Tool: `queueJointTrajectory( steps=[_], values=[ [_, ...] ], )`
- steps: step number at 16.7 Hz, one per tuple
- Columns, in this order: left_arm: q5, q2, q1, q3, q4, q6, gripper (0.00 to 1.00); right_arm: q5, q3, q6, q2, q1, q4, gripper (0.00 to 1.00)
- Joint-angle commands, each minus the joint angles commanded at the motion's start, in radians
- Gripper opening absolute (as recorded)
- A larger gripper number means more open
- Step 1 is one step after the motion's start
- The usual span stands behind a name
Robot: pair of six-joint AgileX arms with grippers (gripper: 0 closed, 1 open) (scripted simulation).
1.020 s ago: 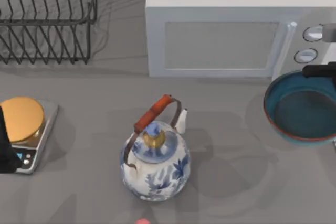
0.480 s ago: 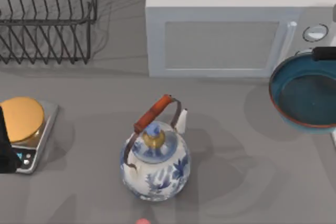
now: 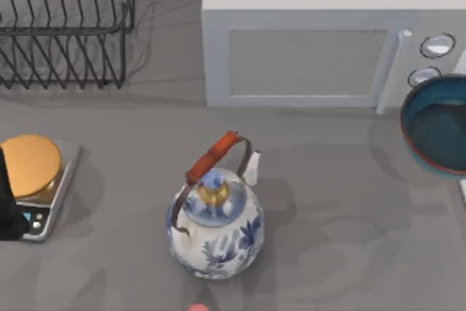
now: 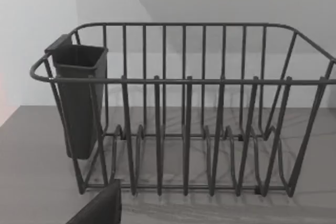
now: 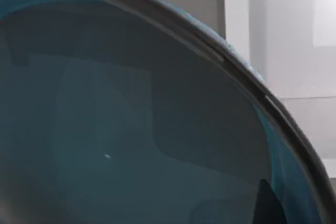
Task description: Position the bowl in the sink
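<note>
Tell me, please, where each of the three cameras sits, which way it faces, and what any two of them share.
Top view: above the table, looking down on teapot, microwave, kitchen scale and bowl at the right edge; a dark piece of the left arm shows at the left edge.
Left wrist view: low, facing the dish rack; a dark gripper part shows.
Right wrist view: close against the bowl's inside.
Shared: the bowl in top and right wrist views; the rack in top and left wrist views.

bowl [image 3: 439,123] at table's right edge, right of teapot [image 3: 215,223].
</note>
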Motion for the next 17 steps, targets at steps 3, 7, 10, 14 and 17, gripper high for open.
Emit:
queueJointTrajectory(
  steps=[3, 7, 10, 14, 17],
  values=[
    [0.0, 0.0, 0.0, 0.0, 0.0, 0.0, 1.0, -0.066, -0.154, -0.05, 0.004, -0.123, 0.283, 0.0],
    [0.0, 0.0, 0.0, 0.0, 0.0, 0.0, 1.0, -0.163, -0.362, -0.094, 0.001, -0.259, 0.786, 0.0],
    [0.0, 0.0, 0.0, 0.0, 0.0, 0.0, 1.0, -0.233, -0.502, -0.109, -0.014, -0.343, 1.185, 0.0],
    [0.0, 0.0, 0.0, 0.0, 0.0, 0.0, 1.0, -0.315, -0.643, -0.106, -0.078, -0.432, 1.61, 0.0],
    [0.0, 0.0, 0.0, 0.0, 0.0, 0.0, 1.0, -0.361, -0.703, -0.088, -0.145, -0.474, 1.824, 0.0]
  ],
)
